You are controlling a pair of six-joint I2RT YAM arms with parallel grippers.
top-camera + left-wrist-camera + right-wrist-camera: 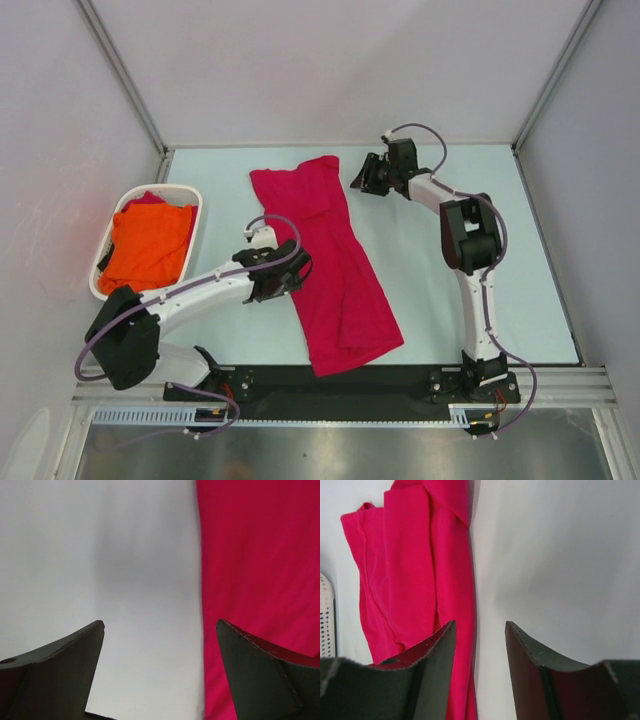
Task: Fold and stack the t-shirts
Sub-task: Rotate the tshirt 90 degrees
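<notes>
Top external view: the crimson t-shirt (325, 255) lies as a long folded strip across the middle of the table (450, 300). The orange t-shirt (148, 248) sits crumpled in the white basket (196, 200). The left gripper (298, 270), jaws spread wide and empty, straddles the strip's basket-side edge. The right gripper (357, 180), jaws likewise parted and holding nothing, hovers just beside the far end, probably to lift a corner for the next fold.

arms (200, 290): white, black joints | cables (272, 217): purple | left claw (160, 622), right claw (480, 622): dark
</notes>
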